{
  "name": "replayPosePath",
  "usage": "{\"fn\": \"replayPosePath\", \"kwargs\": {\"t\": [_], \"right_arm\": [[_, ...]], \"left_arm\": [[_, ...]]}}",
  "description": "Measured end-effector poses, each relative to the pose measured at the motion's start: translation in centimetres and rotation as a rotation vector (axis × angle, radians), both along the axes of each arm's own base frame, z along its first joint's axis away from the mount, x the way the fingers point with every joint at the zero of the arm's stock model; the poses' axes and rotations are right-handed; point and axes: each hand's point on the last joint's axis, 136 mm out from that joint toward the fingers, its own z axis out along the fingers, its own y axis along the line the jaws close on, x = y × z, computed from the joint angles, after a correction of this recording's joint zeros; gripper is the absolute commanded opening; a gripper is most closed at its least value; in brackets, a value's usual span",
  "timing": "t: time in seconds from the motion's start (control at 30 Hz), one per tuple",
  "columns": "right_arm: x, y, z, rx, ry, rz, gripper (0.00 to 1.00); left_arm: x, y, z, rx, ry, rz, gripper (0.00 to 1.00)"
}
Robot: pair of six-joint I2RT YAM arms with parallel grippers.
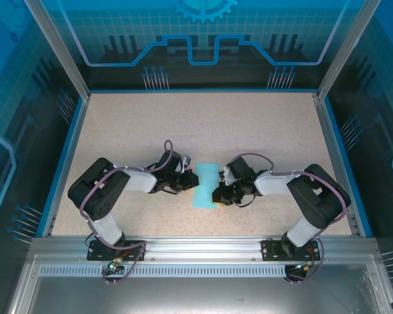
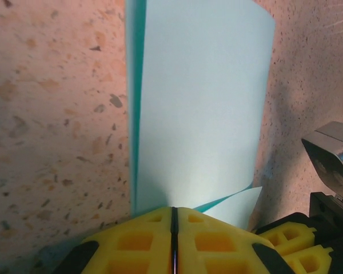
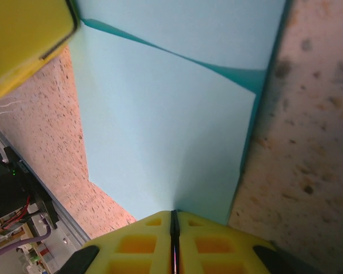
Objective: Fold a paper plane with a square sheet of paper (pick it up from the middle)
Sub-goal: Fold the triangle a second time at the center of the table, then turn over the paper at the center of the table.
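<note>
Light-blue paper point(image 1: 205, 185) is caught from both sides at once. On my left wrist feed the left jaws are pressed together, their yellow pads point(image 2: 143, 240) meeting in a thin dark seam with the paper's near edge nipped in it. The right wrist feed shows the same: the right jaws are closed tight, their yellow pads point(image 3: 140, 242) pinching the opposite edge. The sheet is no longer flat. It lies doubled, with a darker teal layer showing along one long side and a loose corner flap peeking out near the grip. From above, the paper reads as a narrow upright strip sitting between the two sets of jaws, a little nearer than the middle of the counter point(image 1: 249, 131). The left arm point(image 1: 101, 190) and right arm point(image 1: 318, 193) bend inward toward it from their bases on the aluminium rail point(image 1: 203, 247) at the near edge. Around the paper the counter is a pale, pinkish-beige speckled slab with dark flecks, bordered by a blue rim point(image 1: 64, 157). Beyond that stand blue-tinted walls point(image 1: 118, 33) printed with a grid and circuit-style lines, with a gear emblem point(image 1: 203, 8) at the top of the back panel, held by slanting metal posts point(image 1: 56, 46).
</note>
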Motion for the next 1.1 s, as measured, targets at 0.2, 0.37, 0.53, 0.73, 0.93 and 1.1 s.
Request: {"fn": "replayPosePath", "kwargs": {"t": [0.2, 0.37, 0.53, 0.73, 0.93, 1.1], "right_arm": [[-0.4, -0.3, 0.1, -0.004, 0.001, -0.002, 0.14], [-0.4, -0.2, 0.3, 0.000, -0.005, -0.001, 0.20], [-0.5, -0.2, 0.7, -0.012, -0.023, -0.003, 0.26], [0.5, -0.8, 3.2, -0.024, -0.105, -0.031, 0.35], [1.5, -1.8, 3.7, -0.078, -0.138, -0.088, 0.44], [1.4, -2.0, 2.8, -0.099, -0.107, -0.096, 0.44]], "left_arm": [[0.0, 0.3, 0.0, 0.016, -0.005, -0.008, 0.11], [-0.1, 1.5, 1.2, 0.046, -0.004, 0.019, 0.16], [0.0, 1.0, 6.3, -0.008, -0.109, 0.007, 0.17], [-0.2, -1.5, 6.6, -0.005, -0.111, -0.070, 0.16], [-1.2, -2.8, 3.9, 0.039, -0.047, -0.126, 0.15], [-1.7, -2.4, 2.3, 0.073, -0.004, -0.135, 0.14]]}}
